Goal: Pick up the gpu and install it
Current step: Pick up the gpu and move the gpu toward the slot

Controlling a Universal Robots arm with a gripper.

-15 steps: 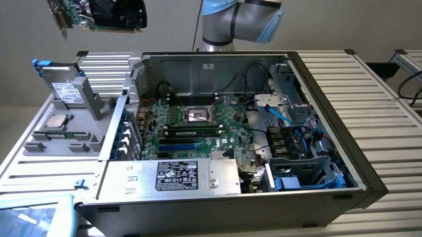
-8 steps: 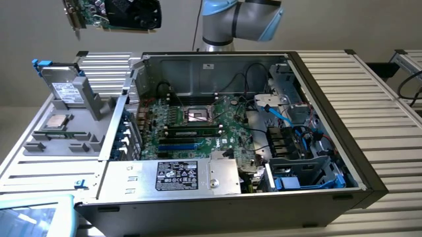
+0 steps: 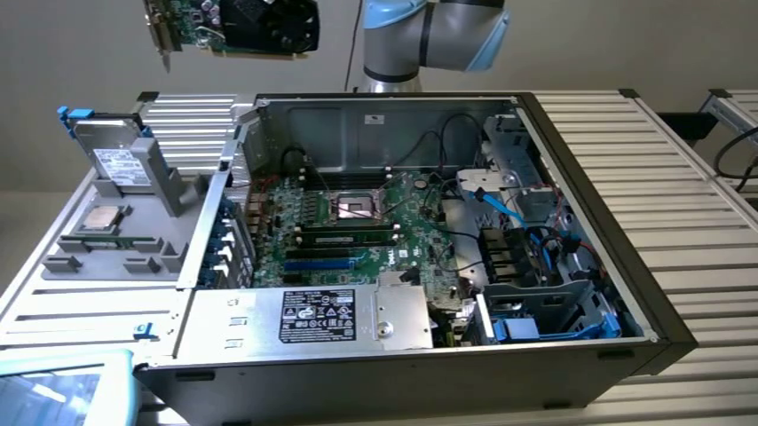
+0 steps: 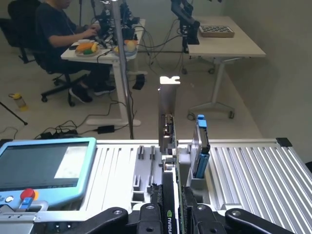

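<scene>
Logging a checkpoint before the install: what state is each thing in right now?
gpu: in the air, held on edge.
gripper: shut on the gpu.
computer case: side open, motherboard exposed.
drive: standing upright in its grey holder.

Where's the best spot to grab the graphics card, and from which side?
Probably pinch the card across its two flat faces, coming from the end opposite the metal bracket. It is a thin slab, so the faces give the widest contact, and the gripper clamps it that way now.
</scene>
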